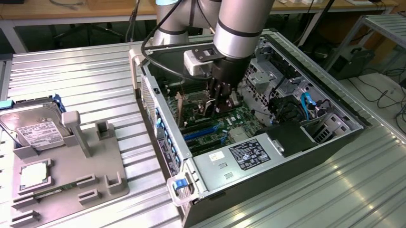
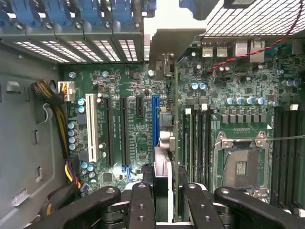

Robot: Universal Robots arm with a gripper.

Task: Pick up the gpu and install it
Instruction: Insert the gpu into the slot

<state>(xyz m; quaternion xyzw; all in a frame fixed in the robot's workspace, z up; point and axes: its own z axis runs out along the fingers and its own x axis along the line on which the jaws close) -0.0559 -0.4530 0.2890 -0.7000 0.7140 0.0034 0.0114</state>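
My gripper [image 1: 220, 105] is down inside the open computer case [image 1: 317, 142], shut on the gpu [image 1: 232, 100]. In the wrist view the gpu [image 2: 167, 143] is seen edge-on, a thin dark card running away from my gripper [image 2: 167, 202] between the two black fingers [image 2: 142, 205]. Its silver end bracket [image 2: 170, 45] reaches toward the case's rear slot openings. The card hangs over the green motherboard [image 2: 128, 86], just beside the blue expansion slot [image 2: 155, 119]. Whether its edge touches a slot is hidden by the card itself.
On the motherboard are a white slot [image 2: 90, 129], black slots, memory slots and an open CPU socket [image 2: 240, 167]. The power supply [image 1: 248, 154] and blue cables [image 1: 307, 104] crowd the case. Outside, a grey fixture [image 1: 76, 175] holds a hard drive [image 1: 32, 126] and CPU chip [image 1: 35, 173].
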